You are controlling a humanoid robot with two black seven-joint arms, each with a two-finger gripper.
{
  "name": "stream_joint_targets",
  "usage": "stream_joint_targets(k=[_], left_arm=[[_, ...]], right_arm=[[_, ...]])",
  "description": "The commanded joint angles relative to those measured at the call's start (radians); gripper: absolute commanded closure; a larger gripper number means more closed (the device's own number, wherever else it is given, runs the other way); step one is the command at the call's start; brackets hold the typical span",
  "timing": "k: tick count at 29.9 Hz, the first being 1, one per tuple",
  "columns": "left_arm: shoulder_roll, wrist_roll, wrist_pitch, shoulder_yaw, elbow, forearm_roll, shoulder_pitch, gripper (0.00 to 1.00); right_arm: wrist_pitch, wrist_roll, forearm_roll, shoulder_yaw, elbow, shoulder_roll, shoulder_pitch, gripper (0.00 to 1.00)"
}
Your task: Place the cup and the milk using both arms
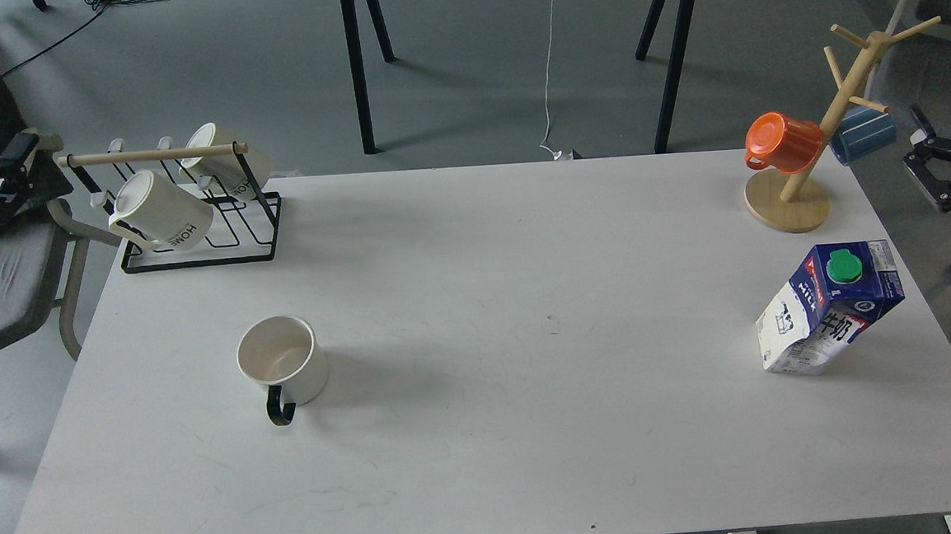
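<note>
The cup [279, 361] is a plain white mug with a black handle pointing toward me. It stands upright on the white table [481, 366], left of the middle. The milk [829, 307] is a blue and white carton with a green cap. It stands near the table's right edge. Both of my grippers show at the edges of the head view, and nothing holds the cup or the milk.
A black wire rack [200, 226] with two white "HOME" mugs [160, 210] stands at the back left. A wooden mug tree [815, 155] with an orange mug [782, 142] and a blue mug [864, 134] stands at the back right. Chairs and cables flank the table.
</note>
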State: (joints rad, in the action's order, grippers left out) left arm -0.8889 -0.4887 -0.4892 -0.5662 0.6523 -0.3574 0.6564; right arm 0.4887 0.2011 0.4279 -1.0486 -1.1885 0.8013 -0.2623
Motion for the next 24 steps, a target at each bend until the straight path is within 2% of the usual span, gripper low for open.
stream_joint_targets(k=[1,5,9,13,15,19,21,24], left_arm=[[-0.058,0.0,0.001,-0.006,0.021,-0.356,0.118,0.0],[-0.094,0.0,0.001,-0.004,0.148,-0.642,0.164,0.0],[-0.203,0.0,0.001,0.002,0.39,-0.872,0.163,0.0],[-0.271,0.0,0.001,0.02,0.581,-1.081,0.137,0.0],[-0.278,0.0,0.09,0.064,0.615,-1.188,0.111,0.0],[-0.265,0.0,0.392,0.163,0.609,-1.504,0.089,0.0],[-0.245,0.0,0.464,0.195,0.598,-1.593,0.074,0.0],[-0.188,0.0,0.483,0.204,0.547,-1.627,0.048,0.0]], right_arm=[[0.0,0.003,0.008,-0.007,-0.008,-0.001,0.023,0.02],[0.0,0.008,0.014,-0.01,-0.011,-0.001,0.051,0.01],[0.0,0.011,0.017,-0.019,-0.011,-0.001,0.08,0.02],[0.0,0.017,0.051,-0.03,-0.011,-0.001,0.106,0.02],[0.0,0.017,0.077,-0.036,-0.013,-0.001,0.126,0.02],[0.0,0.017,0.121,-0.037,-0.013,-0.001,0.178,0.02],[0.0,0.017,0.126,-0.045,-0.011,0.001,0.201,0.01],[0.0,0.017,0.126,-0.067,-0.013,0.001,0.229,0.02]])
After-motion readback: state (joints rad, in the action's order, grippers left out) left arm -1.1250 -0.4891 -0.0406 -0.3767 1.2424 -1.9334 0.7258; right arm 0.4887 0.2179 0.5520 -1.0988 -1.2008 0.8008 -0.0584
